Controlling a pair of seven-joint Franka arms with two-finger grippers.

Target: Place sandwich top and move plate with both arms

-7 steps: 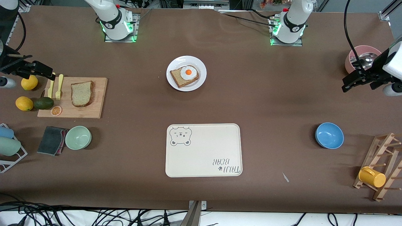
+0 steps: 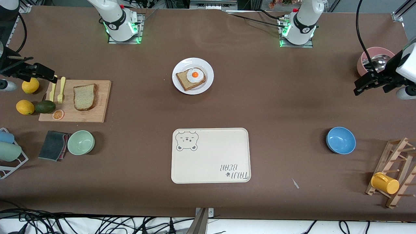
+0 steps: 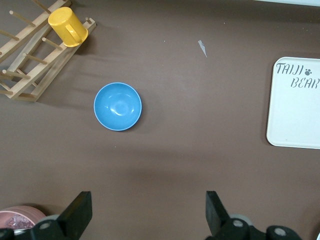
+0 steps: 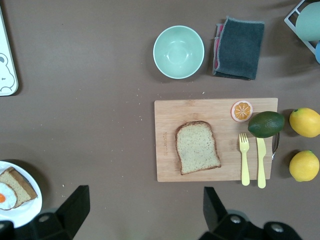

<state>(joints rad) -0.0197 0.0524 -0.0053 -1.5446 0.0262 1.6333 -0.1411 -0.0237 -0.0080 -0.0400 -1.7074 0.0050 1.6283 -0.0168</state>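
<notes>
The sandwich top (image 2: 84, 97) is a plain brown slice lying flat on a wooden cutting board (image 2: 97, 112) toward the right arm's end of the table; it also shows in the right wrist view (image 4: 197, 147). The white plate (image 2: 187, 63) sits mid-table near the robots' bases and carries a bread slice with a fried egg (image 2: 195, 74). An edge of the plate (image 4: 27, 212) shows in the right wrist view. My right gripper (image 2: 48, 75) (image 4: 146, 195) hangs open and empty over the board's fork end. My left gripper (image 2: 359, 86) (image 3: 148, 197) hangs open and empty beside a pink bowl (image 2: 373, 60).
A yellow fork (image 2: 60, 90), knife, avocado, orange slice and two lemons (image 2: 25, 107) crowd the board's end. A green bowl (image 2: 81, 142) and grey cloth (image 2: 53, 145) lie nearer the camera. A cream bear tray (image 2: 211, 156), blue bowl (image 2: 340, 140) and a rack with a yellow mug (image 2: 385, 183) stand nearby.
</notes>
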